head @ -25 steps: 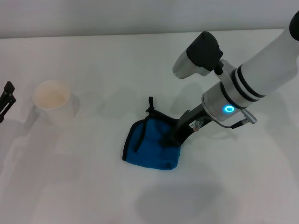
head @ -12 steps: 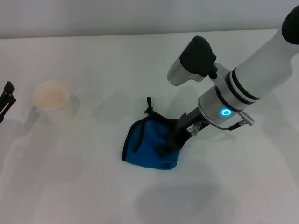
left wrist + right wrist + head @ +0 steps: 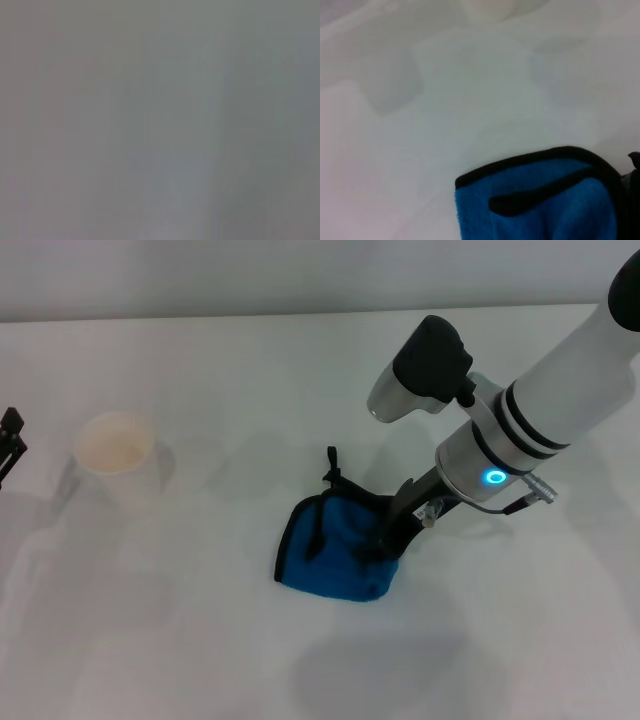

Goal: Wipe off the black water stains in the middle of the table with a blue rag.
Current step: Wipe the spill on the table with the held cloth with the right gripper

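So the right claw (image 3: 385, 545) is down on the blue rag (image 3: 335, 550), pressing into its 3 o'clock edge where the cloth is bunched up. The black fingers (image 3: 398, 520) are still partly open, closing on it. The rag sits roughly mid-tabletop (image 3: 200, 640), a bit toward 5 o'clock of the head view's centre, with its black loop (image 3: 331, 472) poking out toward 12 o'clock. No dark stain is visible anywhere; if one is there, the rag is on top of it. The right wrist view just shows the rag's black-edged corner (image 3: 540, 200) lying flat on the white surface. A white paper cup (image 3: 115, 452) stands well apart from the rag, out at 9 o'clock. The left claw (image 3: 8, 440) is barely in view at the far 9 o'clock edge, and I can't tell its state. The left wrist view is plain grey.
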